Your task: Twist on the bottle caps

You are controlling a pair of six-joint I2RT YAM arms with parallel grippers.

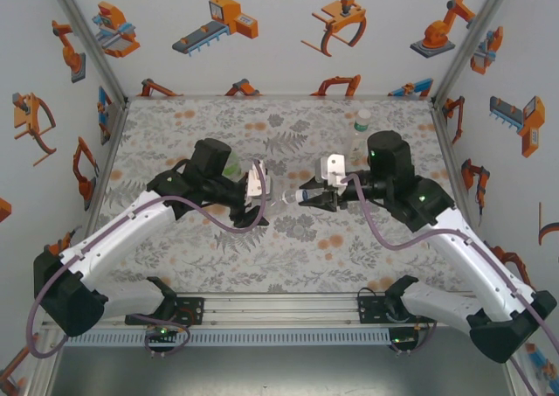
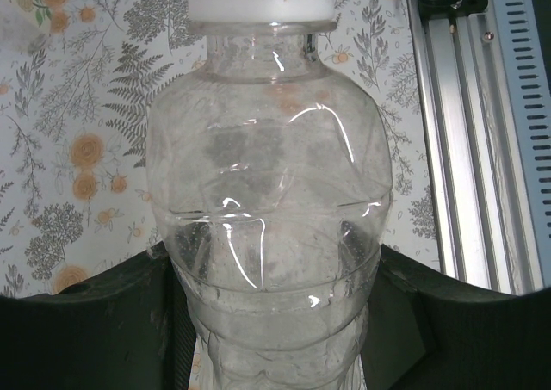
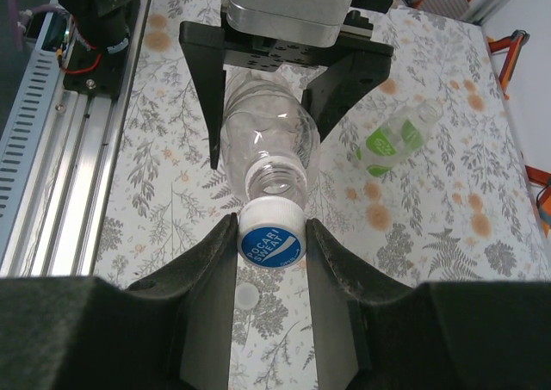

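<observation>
My left gripper point(image 1: 262, 189) point(image 2: 271, 295) is shut on the body of a clear bottle point(image 2: 267, 175) point(image 3: 267, 140). It holds the bottle level above the table, with the open mouth turned toward my right gripper point(image 1: 316, 197) point(image 3: 271, 235). That gripper is shut on a white cap with a blue top point(image 3: 272, 239), which sits right at the bottle's mouth and a little off its centre. The mouth is still visibly open. The bottle's white neck ring shows in the left wrist view. A pale cap point(image 3: 248, 297) lies on the table under the right gripper.
A clear bottle with a green band point(image 1: 361, 127) point(image 3: 392, 142) is at the back right of the flowered table. A green bottle point(image 1: 231, 163) peeks out behind the left arm. The aluminium rail point(image 1: 279, 313) runs along the near edge.
</observation>
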